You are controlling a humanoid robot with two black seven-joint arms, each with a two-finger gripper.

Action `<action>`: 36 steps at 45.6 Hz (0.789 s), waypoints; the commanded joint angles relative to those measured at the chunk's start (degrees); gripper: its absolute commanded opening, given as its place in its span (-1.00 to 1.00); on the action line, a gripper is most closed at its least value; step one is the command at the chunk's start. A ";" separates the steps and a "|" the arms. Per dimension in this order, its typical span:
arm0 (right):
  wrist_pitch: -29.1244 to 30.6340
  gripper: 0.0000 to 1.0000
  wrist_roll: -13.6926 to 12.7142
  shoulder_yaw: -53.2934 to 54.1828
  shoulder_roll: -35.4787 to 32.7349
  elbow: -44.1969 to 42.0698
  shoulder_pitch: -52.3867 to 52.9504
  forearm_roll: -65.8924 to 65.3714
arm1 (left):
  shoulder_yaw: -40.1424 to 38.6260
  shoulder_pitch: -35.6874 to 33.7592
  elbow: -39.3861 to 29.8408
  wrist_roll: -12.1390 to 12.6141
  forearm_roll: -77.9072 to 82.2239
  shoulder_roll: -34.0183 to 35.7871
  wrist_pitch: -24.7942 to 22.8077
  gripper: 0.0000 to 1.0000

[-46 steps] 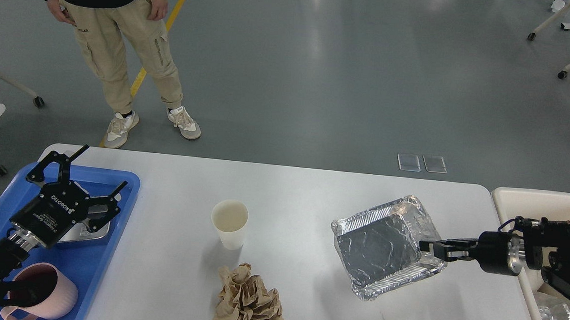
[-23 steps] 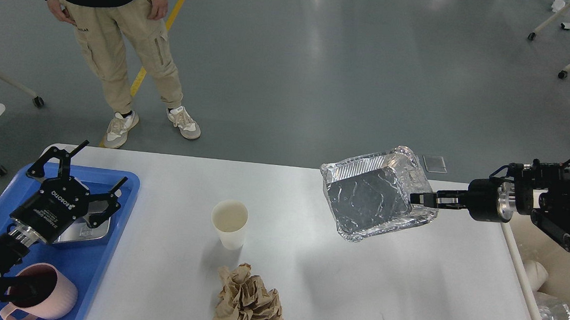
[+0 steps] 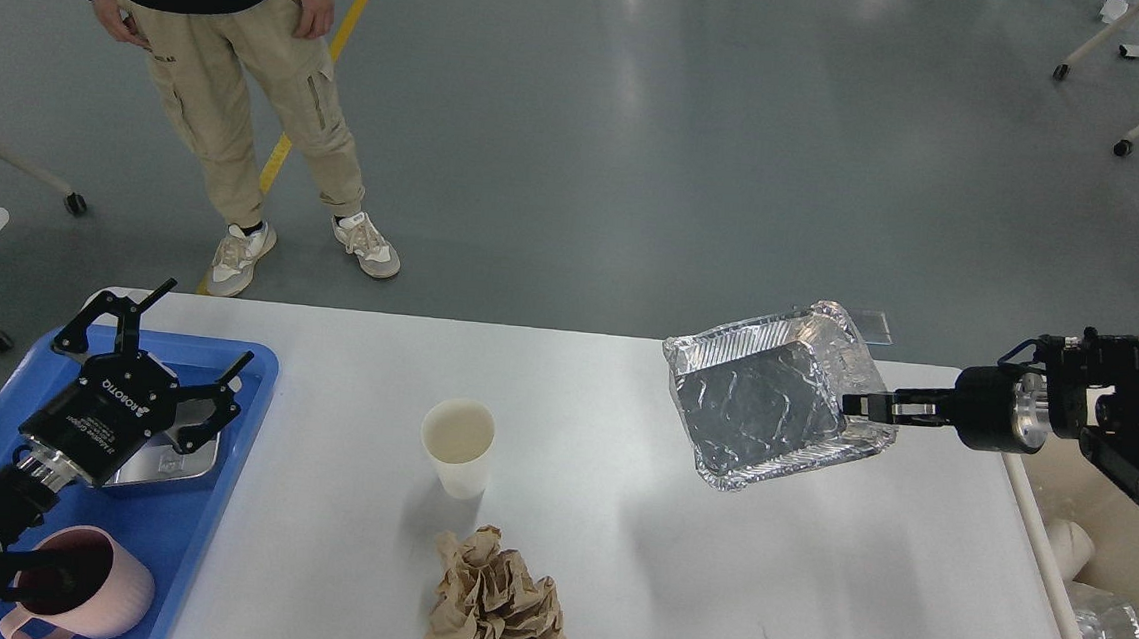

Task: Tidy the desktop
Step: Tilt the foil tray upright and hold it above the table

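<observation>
The white desktop [image 3: 671, 587] fills the lower part of the head view. My right gripper [image 3: 856, 406] is shut on the right rim of a crinkled foil tray [image 3: 759, 408] and holds it tilted in the air above the desktop's right side. My left gripper [image 3: 181, 353] is open and empty above the blue plastic tray [image 3: 179, 523] at the left. A white paper cup [image 3: 458, 446] stands upright at the middle. A crumpled brown paper ball [image 3: 492, 605] lies just in front of it.
The blue tray holds a small metal dish [image 3: 181, 458] and a pink mug [image 3: 100, 587]. A cream-coloured bin [image 3: 1129, 559] with foil inside stands past the desktop's right edge. A person [image 3: 235, 86] stands beyond the far left corner.
My right gripper lifted the foil tray higher, then shifted it slightly right. My left gripper barely moved.
</observation>
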 commanded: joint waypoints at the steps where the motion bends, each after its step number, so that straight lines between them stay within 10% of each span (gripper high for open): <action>1: 1.51 -1.00 -0.49 -1.96 0.34 -0.04 -0.07 -0.02 | -0.09 0.15 0.05 -0.09 -0.05 0.08 0.01 0.95; 18: 25.24 -1.00 -15.78 -2.94 5.18 -4.52 4.68 9.56 | 0.00 -0.12 0.05 0.09 0.03 0.16 0.27 0.95; 36: 29.56 -1.00 -17.01 -2.58 6.93 -1.80 9.78 15.27 | 0.00 -0.73 0.05 0.18 1.35 0.16 0.80 0.95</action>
